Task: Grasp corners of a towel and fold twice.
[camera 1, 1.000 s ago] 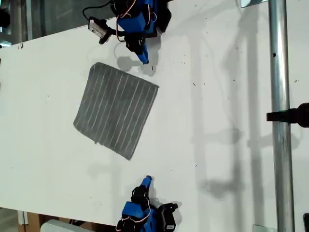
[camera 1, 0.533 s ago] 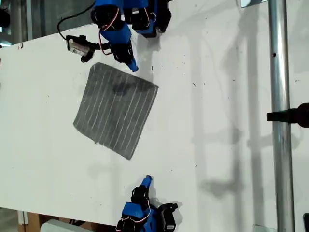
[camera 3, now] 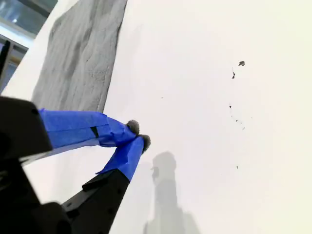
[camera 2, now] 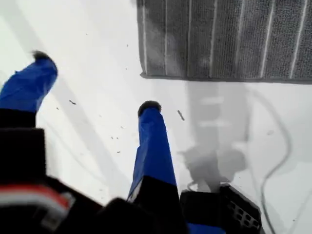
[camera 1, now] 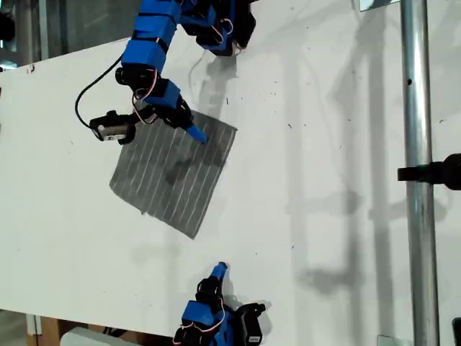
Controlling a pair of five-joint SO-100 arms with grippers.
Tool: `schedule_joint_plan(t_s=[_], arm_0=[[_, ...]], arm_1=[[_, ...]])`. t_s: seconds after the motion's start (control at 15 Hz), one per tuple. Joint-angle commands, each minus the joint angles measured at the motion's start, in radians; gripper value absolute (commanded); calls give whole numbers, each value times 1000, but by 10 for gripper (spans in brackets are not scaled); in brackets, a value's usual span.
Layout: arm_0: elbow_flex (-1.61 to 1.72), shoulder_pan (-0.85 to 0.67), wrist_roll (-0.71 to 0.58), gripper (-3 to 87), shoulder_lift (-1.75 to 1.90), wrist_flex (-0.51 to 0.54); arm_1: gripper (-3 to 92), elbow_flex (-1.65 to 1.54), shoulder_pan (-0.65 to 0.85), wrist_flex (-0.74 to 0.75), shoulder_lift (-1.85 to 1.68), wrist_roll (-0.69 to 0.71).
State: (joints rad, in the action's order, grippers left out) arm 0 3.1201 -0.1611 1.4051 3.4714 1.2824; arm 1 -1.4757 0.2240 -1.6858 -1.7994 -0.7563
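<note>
The first gripper's fingers (camera 2: 153,146) are spread wide apart and hold nothing. Bare white desk (camera 2: 97,39) shows between the two blue, dark-tipped prongs of the first gripper (camera 2: 95,81). One corner (camera 2: 144,74) of the towel (camera 2: 219,34) lies just ahead of those tips, untouched, with its hemmed edge flat on the surface. In the exterior view the first gripper (camera 1: 191,131) reaches out from the base at the view's top and hangs over the upper part of the towel (camera 1: 169,173). It casts a soft shadow on the cloth (whether a tip meets the fabric cannot be told from here). A small camera on a black cable (camera 1: 112,130) juts from that arm toward the exterior view's left. The second gripper (camera 3: 138,134) has its fingers (camera 3: 80,127) pressed together tip to tip with nothing between them, above bare desk. The towel (camera 3: 78,58) lies well ahead of them. In the exterior view the second gripper (camera 1: 220,269) sits tucked by its base at the view's bottom edge, apart from the cloth's nearest corner (camera 1: 193,235). The dark grey towel with thin pale stripes lies spread open in a single flat layer, turned slightly askew, on the exterior view's left half of the desk (camera 1: 324,180). A metal pole (camera 1: 418,108) stands upright at the exterior view's right.
</note>
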Motion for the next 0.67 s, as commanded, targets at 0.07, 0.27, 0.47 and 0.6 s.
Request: schedule_joint_plan(t_s=[0.07,0.27,0.47,0.6], arm_0=[[0,12,0,-15,5,6],[0,14,2,-15,5,6],[0,12,2,-15,5,6],[0,12,2,-15,5,6]], arm_1=[[389,-173,9,77,-26,26],[386,-399,-11,256,-6,21],[383,-442,-9,374,126,18],[379,-411,-11,428,244,18]])
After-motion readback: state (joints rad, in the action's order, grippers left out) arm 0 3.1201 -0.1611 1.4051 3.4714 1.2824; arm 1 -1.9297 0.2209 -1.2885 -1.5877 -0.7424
